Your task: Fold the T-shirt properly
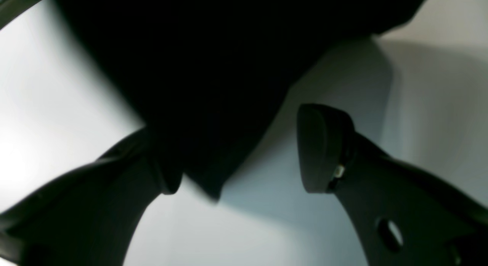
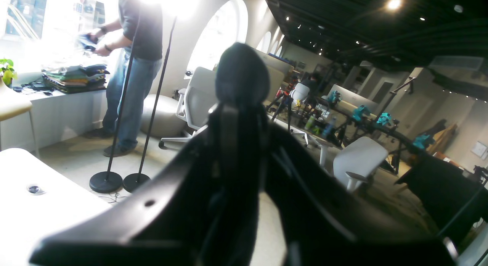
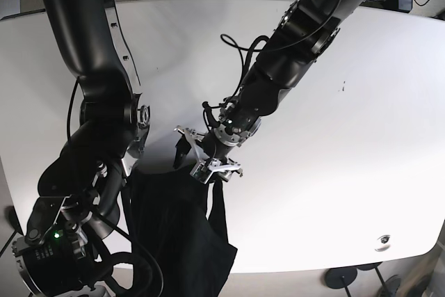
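Note:
The black T-shirt (image 3: 177, 231) hangs from my raised right gripper, above the table. In the base view my left gripper (image 3: 207, 163) hovers at the shirt's upper right corner. The left wrist view shows that gripper (image 1: 240, 163) open. A pointed fold of the T-shirt (image 1: 206, 105) hangs between the fingers against the left one, while the right finger (image 1: 320, 147) stands clear of it. My right gripper (image 2: 242, 86) points out at the room with its fingers together. Dark cloth seems pinched below them. In the base view those fingers are out of the picture.
The white table (image 3: 334, 102) stretches wide to the right, with a small round fitting (image 3: 381, 240) near its front edge. Beyond the table, a person (image 2: 133, 48) stands by stacked folded clothes (image 2: 74, 77). Two stand bases (image 2: 114, 180) and office chairs (image 2: 358, 155) are on the floor.

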Action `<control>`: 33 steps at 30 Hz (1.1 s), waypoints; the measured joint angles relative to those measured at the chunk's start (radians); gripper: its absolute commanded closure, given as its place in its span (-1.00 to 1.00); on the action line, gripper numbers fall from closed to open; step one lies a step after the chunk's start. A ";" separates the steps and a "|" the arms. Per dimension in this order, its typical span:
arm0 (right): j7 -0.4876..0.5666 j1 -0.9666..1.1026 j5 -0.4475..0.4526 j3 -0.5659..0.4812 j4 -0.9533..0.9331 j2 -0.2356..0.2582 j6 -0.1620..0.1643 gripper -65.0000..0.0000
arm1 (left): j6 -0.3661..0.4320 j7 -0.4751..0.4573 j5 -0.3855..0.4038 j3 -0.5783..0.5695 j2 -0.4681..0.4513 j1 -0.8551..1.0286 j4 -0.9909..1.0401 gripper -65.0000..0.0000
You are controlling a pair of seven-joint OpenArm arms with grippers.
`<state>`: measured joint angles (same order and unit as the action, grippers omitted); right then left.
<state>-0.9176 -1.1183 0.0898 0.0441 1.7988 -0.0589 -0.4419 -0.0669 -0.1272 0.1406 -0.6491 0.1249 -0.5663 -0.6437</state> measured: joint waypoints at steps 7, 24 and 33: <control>0.000 -0.010 0.000 0.000 0.000 0.001 0.000 0.85 | -0.004 0.006 0.000 0.005 0.016 -0.026 0.100 0.98; 0.008 0.197 -0.008 0.316 -0.158 0.188 0.103 0.85 | -0.185 0.411 0.003 0.473 -0.345 0.375 -0.803 1.00; 0.006 0.761 0.002 0.478 0.038 0.117 0.102 0.94 | -0.432 0.739 0.003 0.989 -0.369 0.653 -1.340 1.00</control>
<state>-0.9115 -0.3569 0.0917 0.5220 1.8370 0.0582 -0.3397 -0.4988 0.6121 0.1436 0.3401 -0.2440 0.0872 -1.9839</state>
